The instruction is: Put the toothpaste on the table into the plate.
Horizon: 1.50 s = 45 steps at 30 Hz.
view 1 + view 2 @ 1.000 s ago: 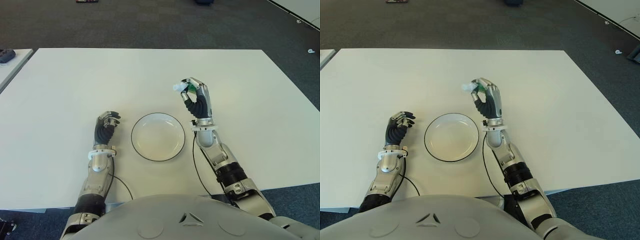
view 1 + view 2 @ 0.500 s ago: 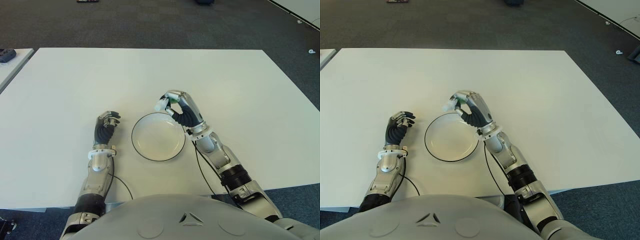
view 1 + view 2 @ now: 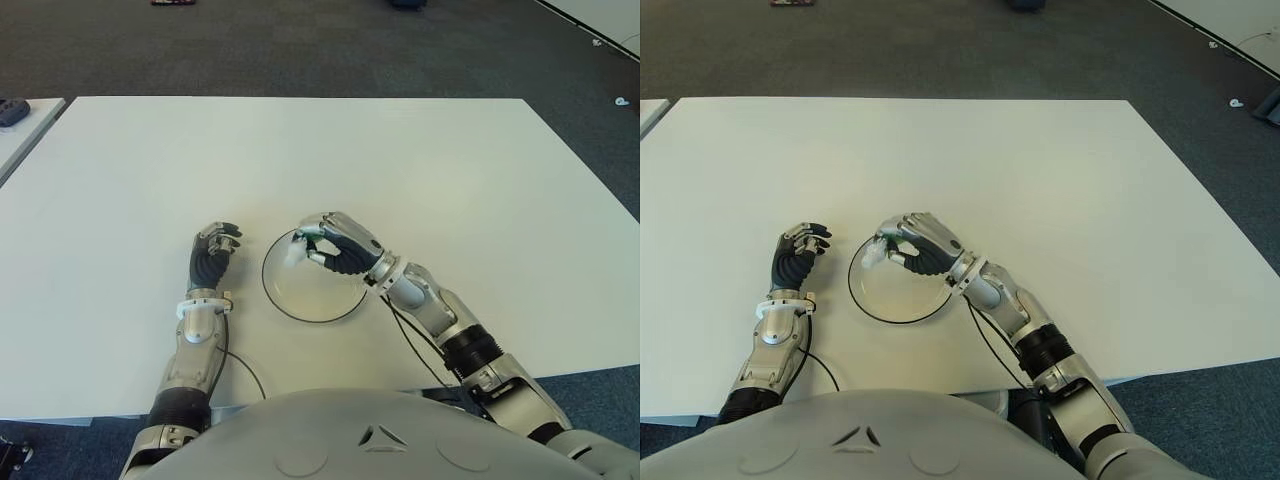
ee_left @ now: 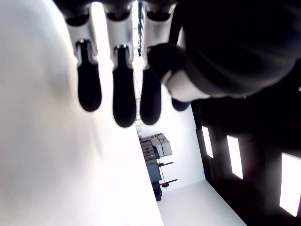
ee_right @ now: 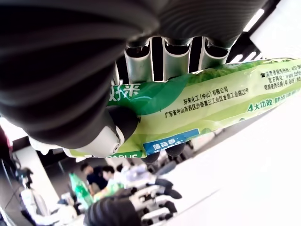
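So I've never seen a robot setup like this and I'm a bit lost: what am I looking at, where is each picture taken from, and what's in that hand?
This is a humanoid robot with two jointed metal hands, at a large white table. Two pictures come from cameras in its head, looking down; the other two sit on its wrists, close to each hand. On the table lies a round white plate with a dark rim. The right hand is over the plate, gripping a green toothpaste tube with a white cap; the right wrist view shows the fingers wrapped around it. The left hand shows left of the plate, fingers curled, holding nothing.
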{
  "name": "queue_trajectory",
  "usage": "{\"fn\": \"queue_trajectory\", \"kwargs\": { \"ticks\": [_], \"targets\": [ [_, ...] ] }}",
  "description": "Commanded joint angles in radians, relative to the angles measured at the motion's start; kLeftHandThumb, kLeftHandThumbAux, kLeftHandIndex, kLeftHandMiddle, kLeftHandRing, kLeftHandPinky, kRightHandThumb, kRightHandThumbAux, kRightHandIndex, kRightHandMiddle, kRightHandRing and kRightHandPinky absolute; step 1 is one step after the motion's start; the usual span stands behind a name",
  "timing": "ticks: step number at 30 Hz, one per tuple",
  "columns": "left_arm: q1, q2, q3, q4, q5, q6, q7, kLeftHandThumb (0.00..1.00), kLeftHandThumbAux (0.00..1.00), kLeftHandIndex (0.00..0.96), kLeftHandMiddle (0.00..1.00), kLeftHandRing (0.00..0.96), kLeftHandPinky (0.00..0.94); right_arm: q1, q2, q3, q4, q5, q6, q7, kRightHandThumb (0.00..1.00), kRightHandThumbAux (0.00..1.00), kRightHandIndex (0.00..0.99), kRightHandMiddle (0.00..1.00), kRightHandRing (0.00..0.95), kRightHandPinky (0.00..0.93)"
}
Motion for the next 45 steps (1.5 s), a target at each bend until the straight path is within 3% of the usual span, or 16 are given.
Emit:
{"fn": "queue_trajectory", "kwargs": {
  "ticks": [1,14,21,23,24,25,27,28,31,35,38,45],
  "targets": [
    [-0.006,0.001,-0.002,0.002,0.011,0.020,0.011,0.836,0.677,0.428,0.468,0.536,0.497,-0.022,0.019,0.036,0.081,-0.054,0.031,0.018,0.711,0.716,0.441,0.863,0.844,0.855],
    [-0.003,-0.004,0.001,-0.003,0.005,0.031,0.008,0.836,0.677,0.425,0.469,0.536,0.500,-0.053,0.046,0.074,0.170,-0.196,0.077,-0.077,0.709,0.716,0.441,0.852,0.842,0.845],
    [-0.007,-0.004,0.001,0.005,0.012,0.019,0.018,0.835,0.678,0.420,0.472,0.538,0.505,-0.052,0.037,0.069,0.162,-0.220,0.090,-0.111,0.701,0.712,0.435,0.790,0.790,0.779],
    [-0.007,-0.003,0.000,0.005,0.013,0.018,0.020,0.836,0.678,0.421,0.471,0.538,0.503,-0.051,0.037,0.068,0.160,-0.216,0.096,-0.108,0.696,0.711,0.429,0.659,0.681,0.695],
    [-0.007,-0.003,-0.001,0.004,0.014,0.019,0.020,0.836,0.678,0.421,0.471,0.538,0.503,-0.051,0.036,0.068,0.159,-0.213,0.099,-0.102,0.695,0.711,0.428,0.641,0.666,0.683],
    [-0.007,-0.003,-0.001,0.003,0.014,0.019,0.020,0.836,0.678,0.422,0.471,0.538,0.502,-0.051,0.035,0.068,0.158,-0.212,0.102,-0.099,0.693,0.711,0.424,0.542,0.574,0.609],
    [-0.006,-0.004,-0.002,0.001,0.012,0.021,0.018,0.836,0.678,0.423,0.470,0.537,0.503,-0.054,0.030,0.073,0.152,-0.217,0.111,-0.082,0.690,0.713,0.420,0.447,0.474,0.516],
    [-0.006,-0.004,-0.002,0.000,0.011,0.022,0.018,0.836,0.677,0.424,0.470,0.537,0.503,-0.056,0.027,0.075,0.149,-0.220,0.115,-0.076,0.593,0.628,0.381,0.386,0.407,0.449],
    [-0.006,-0.004,-0.003,-0.001,0.008,0.026,0.015,0.836,0.677,0.426,0.469,0.537,0.503,-0.059,0.018,0.081,0.133,-0.233,0.128,-0.063,0.465,0.522,0.318,0.286,0.296,0.340],
    [-0.006,-0.004,-0.003,-0.001,0.005,0.028,0.012,0.836,0.677,0.428,0.468,0.539,0.501,-0.056,0.004,0.085,0.106,-0.246,0.147,-0.046,0.367,0.463,0.218,0.131,0.124,0.159],
    [-0.007,-0.003,-0.003,0.001,0.007,0.029,0.013,0.836,0.677,0.427,0.469,0.540,0.501,-0.049,-0.010,0.082,0.073,-0.253,0.163,-0.029,0.314,0.421,0.129,0.046,0.043,0.056],
    [-0.006,-0.002,-0.003,0.001,0.009,0.029,0.013,0.836,0.677,0.425,0.470,0.544,0.506,-0.033,-0.021,0.073,0.030,-0.231,0.177,-0.010,0.272,0.284,0.012,0.003,0.003,0.004]
  ]
}}
